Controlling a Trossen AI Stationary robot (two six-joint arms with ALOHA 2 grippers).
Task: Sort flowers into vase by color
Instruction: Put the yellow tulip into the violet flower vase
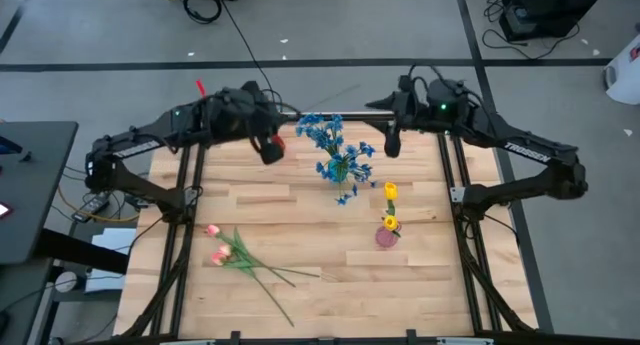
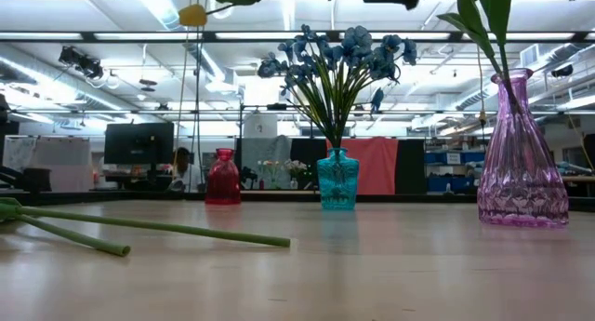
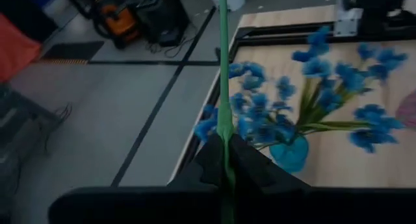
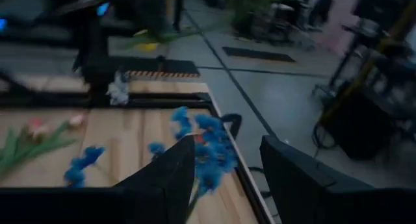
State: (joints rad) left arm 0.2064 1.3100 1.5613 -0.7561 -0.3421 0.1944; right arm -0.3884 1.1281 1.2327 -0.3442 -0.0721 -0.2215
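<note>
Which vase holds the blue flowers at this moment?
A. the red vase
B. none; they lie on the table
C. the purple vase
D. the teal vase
D: in the low view the blue flowers rise from the teal vase, while the red vase stands empty and the purple vase holds only a green stem with leaves there.

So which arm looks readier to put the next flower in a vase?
The left. Its end effector is already shut on a green flower stem beside the blue vase, while the right end effector hangs open and empty.
</note>
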